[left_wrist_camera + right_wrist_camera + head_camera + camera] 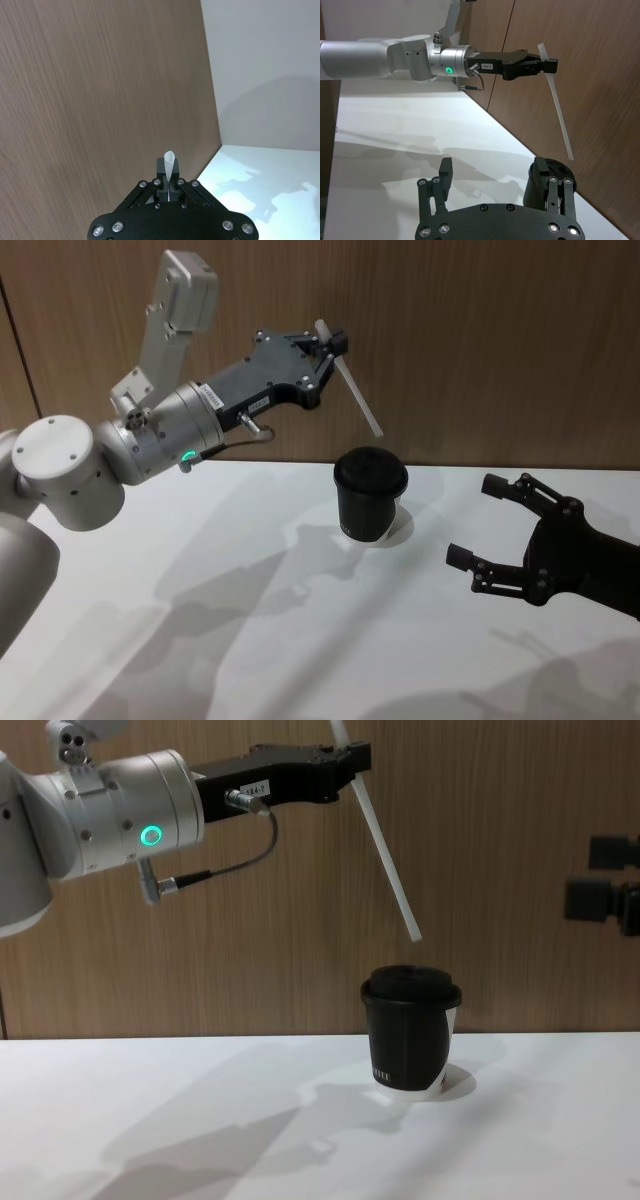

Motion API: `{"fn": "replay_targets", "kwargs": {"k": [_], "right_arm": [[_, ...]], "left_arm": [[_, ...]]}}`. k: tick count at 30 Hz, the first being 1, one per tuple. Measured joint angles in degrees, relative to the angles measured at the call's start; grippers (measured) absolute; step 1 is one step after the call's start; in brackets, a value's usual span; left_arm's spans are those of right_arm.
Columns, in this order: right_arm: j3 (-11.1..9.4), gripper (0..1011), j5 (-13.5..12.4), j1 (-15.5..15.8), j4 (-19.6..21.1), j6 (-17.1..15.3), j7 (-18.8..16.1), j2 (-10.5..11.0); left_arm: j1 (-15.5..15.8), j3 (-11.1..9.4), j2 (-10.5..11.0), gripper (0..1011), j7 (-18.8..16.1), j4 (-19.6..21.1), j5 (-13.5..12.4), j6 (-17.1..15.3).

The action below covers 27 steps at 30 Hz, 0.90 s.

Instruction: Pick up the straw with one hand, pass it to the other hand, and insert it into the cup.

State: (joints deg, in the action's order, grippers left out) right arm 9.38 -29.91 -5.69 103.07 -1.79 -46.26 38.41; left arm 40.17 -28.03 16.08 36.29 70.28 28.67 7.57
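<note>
White label point(250, 788) on left tool point(333, 343) & tiny white lettering point(385, 1074) low on cup point(368, 502): too small to read. Left tool, raised at far left, pinches straw point(358, 392) near its top; straw's lower tip is just above cup lid, apart. Right tool point(476, 520), near right, fingers spread wide, holds nothing. Cup upright mid-surface point(250, 620).

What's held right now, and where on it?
Left end effector grips the straw near its upper end, lower tip slanting above the cup. Right end effector is open, empty.
</note>
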Motion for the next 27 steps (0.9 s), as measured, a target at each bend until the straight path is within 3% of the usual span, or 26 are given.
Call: {"fn": "replay_targets", "kwargs": {"k": [12,27], "right_arm": [[0.0,1001,0.0,0.0,0.0,0.0,0.0,0.0],[0.0,1001,0.0,0.0,0.0,0.0,0.0,0.0]], "left_arm": [[1.9,-1.0,0.2,13,-0.1,-0.7,-1.2,-2.6],[3.6,-1.9,0.3,12,0.6,-1.9,-0.8,-5.1]]}}
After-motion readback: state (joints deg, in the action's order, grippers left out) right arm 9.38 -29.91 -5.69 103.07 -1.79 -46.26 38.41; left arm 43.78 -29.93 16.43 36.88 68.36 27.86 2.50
